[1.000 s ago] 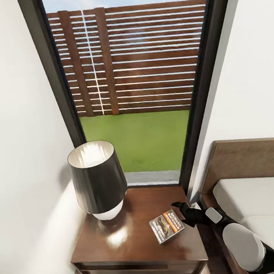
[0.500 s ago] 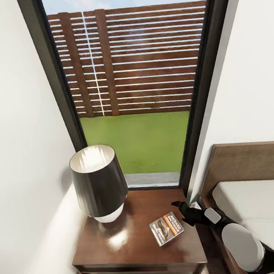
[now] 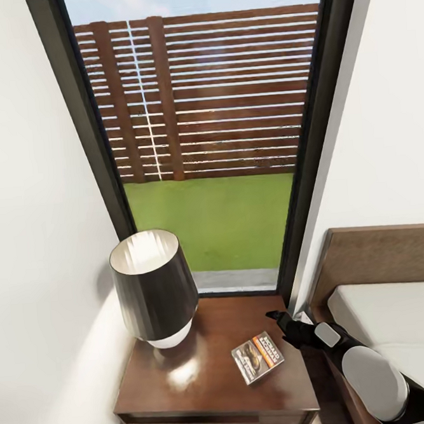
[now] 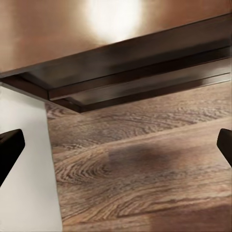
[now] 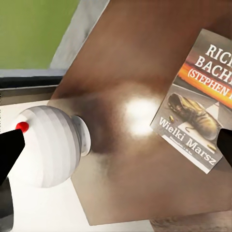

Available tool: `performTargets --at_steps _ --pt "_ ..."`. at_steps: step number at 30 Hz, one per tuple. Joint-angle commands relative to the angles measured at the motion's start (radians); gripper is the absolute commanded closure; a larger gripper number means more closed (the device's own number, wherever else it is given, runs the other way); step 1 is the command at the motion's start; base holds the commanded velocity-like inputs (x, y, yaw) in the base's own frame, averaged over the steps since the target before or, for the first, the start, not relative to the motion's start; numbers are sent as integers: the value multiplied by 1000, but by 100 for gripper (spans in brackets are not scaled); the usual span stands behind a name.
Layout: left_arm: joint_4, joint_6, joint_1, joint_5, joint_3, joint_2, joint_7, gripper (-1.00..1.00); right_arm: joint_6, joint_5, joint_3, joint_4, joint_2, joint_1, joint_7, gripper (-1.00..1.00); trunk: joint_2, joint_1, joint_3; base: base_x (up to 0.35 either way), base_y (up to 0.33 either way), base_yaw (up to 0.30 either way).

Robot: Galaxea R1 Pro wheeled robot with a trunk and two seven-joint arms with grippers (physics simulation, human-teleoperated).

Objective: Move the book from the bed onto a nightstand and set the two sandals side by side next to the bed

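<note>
The book [image 3: 258, 357] lies flat on the glossy dark nightstand [image 3: 187, 380], near its right front corner, cover up. In the right wrist view the book [image 5: 198, 101] shows its orange band and white lettering on the nightstand top [image 5: 125, 159]. My right gripper [image 3: 278, 321] hovers just right of the book, open and holding nothing; its open jaws [image 5: 116, 147] span the tabletop. My left gripper [image 4: 116, 147] is open low beside the nightstand's drawer front [image 4: 121, 63]. The bed [image 3: 398, 312] stands to the right. The sandals are out of view.
A black-shaded lamp [image 3: 153, 287] with a white round base [image 5: 48, 145] takes the nightstand's left half. A tall dark-framed window [image 3: 206, 142] is behind, with white walls on both sides. Wood-plank floor [image 4: 145, 169] lies under the left gripper.
The whole picture has slid down a little, so the camera moved. The book stays lying on the nightstand and my right gripper stays open beside it.
</note>
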Motion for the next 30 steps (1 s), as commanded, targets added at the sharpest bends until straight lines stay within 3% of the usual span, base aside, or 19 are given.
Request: performTargets --at_steps 1,30 --pt "0 -3 -1 10 -9 1 4 -100 5 -9 2 -1 0 0 -2 -100 7 -4 2 0 0 0" --pt "0 -4 -1 10 -9 2 5 -100 1 -6 1 -2 12 0 -12 -100 210 -115 93 0 0 0"
